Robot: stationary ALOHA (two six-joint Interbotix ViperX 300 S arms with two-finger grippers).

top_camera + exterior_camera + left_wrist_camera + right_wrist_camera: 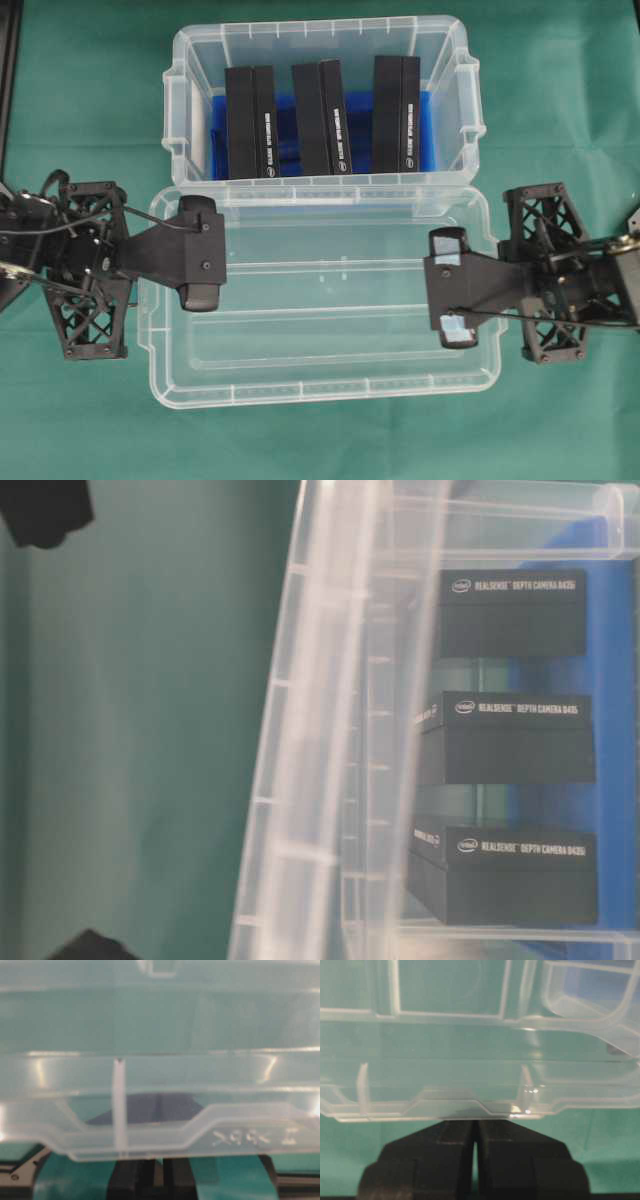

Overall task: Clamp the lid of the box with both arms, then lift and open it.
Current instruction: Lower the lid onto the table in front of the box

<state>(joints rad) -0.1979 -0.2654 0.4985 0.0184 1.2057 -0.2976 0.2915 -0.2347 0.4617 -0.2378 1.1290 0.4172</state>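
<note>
The clear lid [320,300] hangs off the box, on its near side, caught endwise between my two arms. My left gripper [205,253] is shut, its black tapered fingers butted against the lid's left end. My right gripper [440,288], with pale tape on its wrist camera, is shut against the right end. In the left wrist view the lid's rim [160,1075] crosses just above the shut gripper [159,1165]. The right wrist view shows the same: rim [445,1050] over shut gripper [474,1127]. The open box [320,25] holds three upright black blocks [250,120] on a blue base.
Green cloth [560,120] covers the table all around. A black bar [10,60] runs along the far left edge. At table level the lid [310,760] stands tilted in front of the box [520,540] and its black blocks [510,750].
</note>
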